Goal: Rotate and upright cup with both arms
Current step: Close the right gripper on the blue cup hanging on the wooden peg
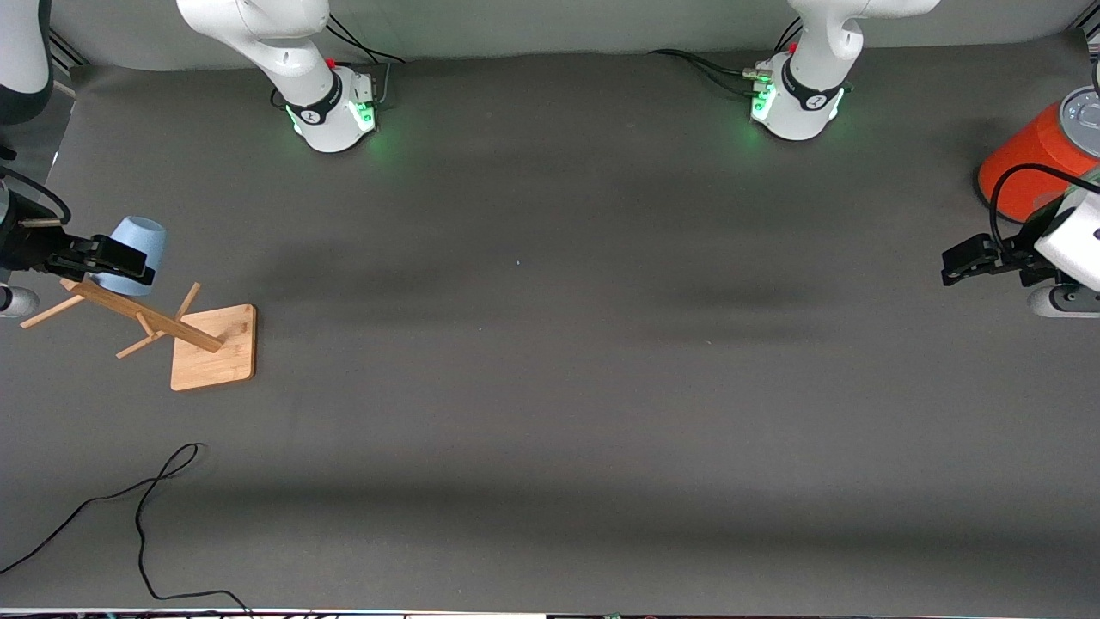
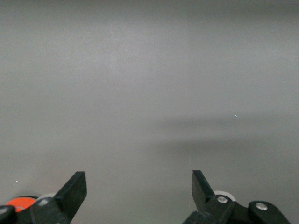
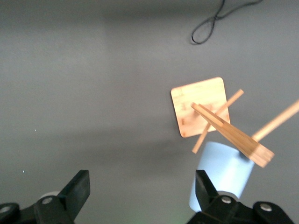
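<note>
The pale-blue cup (image 1: 137,236) hangs mouth-down on a peg of a wooden rack (image 1: 146,320) toward the right arm's end of the table. In the right wrist view the cup (image 3: 224,172) sits just outside one finger, with the rack's stem (image 3: 233,135) crossing over it. My right gripper (image 1: 142,265) (image 3: 140,189) is open well above the cup, with nothing between its fingers. My left gripper (image 1: 950,266) (image 2: 138,186) hangs open and empty above the bare mat at the left arm's end, beside the orange can.
The rack stands on a square wooden base (image 1: 215,348) (image 3: 198,107). A big orange can (image 1: 1027,168) with a grey lid stands at the left arm's end of the table. A black cable (image 1: 146,499) (image 3: 210,23) loops across the mat near the front camera.
</note>
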You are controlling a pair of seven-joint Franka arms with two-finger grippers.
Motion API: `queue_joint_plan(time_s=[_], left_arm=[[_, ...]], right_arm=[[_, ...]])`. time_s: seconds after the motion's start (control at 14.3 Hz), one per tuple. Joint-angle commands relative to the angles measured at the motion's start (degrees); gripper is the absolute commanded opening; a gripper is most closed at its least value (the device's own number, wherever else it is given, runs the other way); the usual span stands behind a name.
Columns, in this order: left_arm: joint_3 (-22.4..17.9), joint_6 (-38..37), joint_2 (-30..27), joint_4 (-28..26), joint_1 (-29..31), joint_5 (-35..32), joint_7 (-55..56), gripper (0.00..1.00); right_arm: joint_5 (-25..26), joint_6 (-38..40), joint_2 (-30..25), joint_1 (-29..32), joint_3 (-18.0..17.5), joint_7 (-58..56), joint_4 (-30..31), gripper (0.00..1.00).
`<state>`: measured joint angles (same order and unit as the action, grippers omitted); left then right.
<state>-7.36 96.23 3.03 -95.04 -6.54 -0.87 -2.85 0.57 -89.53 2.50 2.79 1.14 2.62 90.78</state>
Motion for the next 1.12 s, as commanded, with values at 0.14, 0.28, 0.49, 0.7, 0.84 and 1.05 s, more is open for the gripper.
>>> queue_joint_plan(time_s=[0.14,0.28,0.49,0.7,0.84,1.05], left_arm=[[-0.2,-1.4,-0.7,0.4,-0.4,-0.5,0.1,1.00],[-0.1,-1.3,-0.7,0.4,-0.4,-0.5,0.1,1.00],[-0.2,-1.3,-0.7,0.4,-0.4,-0.5,0.1,1.00],[-0.1,-1.3,-0.7,0.4,-0.4,-0.5,0.1,1.00],[-0.1,-1.3,-0.6,0.3,-0.4,-0.5,0.1,1.00],[-0.1,-1.3,-0.6,0.3,-0.4,-0.5,0.1,1.00]], right_arm=[[0.7,0.2,-8.5,0.3,7.0,-1.7,9.4,1.00],[0.7,0.1,-9.3,0.3,8.9,-2.2,10.3,1.00],[0.6,-0.3,-8.8,0.5,11.2,3.0,10.3,1.00],[0.0,-0.7,-8.0,0.5,12.7,13.3,10.4,1.00],[-0.1,-0.8,-7.9,0.5,12.8,18.1,10.6,1.00],[-0.3,-3.2,-8.2,0.5,12.8,18.2,14.2,1.00]])
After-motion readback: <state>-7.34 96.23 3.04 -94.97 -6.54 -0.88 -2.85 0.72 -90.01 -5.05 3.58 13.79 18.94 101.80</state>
